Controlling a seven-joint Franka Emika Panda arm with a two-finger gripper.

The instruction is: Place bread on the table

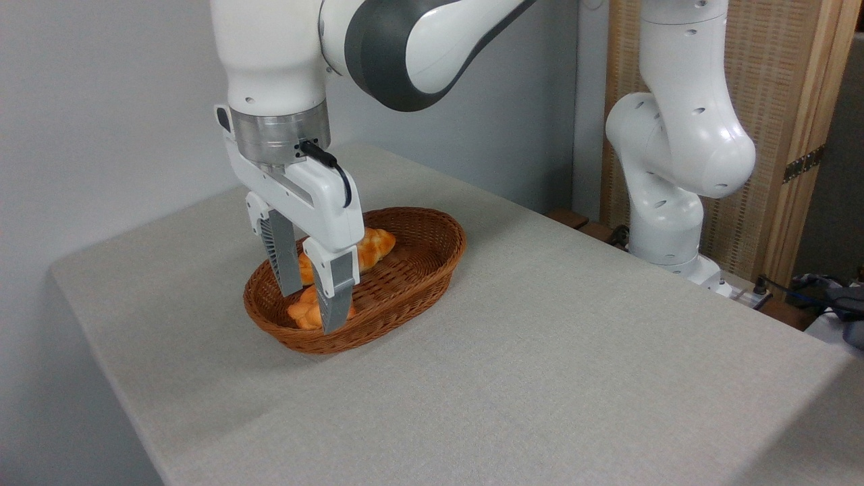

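Bread (305,312) lies in basket (405,283) beside paler loaf (370,248); spread claw (312,309) straddles it.

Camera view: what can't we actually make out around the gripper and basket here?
- Small bread: mostly hidden behind the near finger; contact can't be told.
- Gripper: fingers spread, but whether the pads touch the bun is hidden.
- Longer loaf: its left part is covered by the gripper body.
- Basket: the floor under the breads is hidden.
- Table: near edge cut off by the frame.
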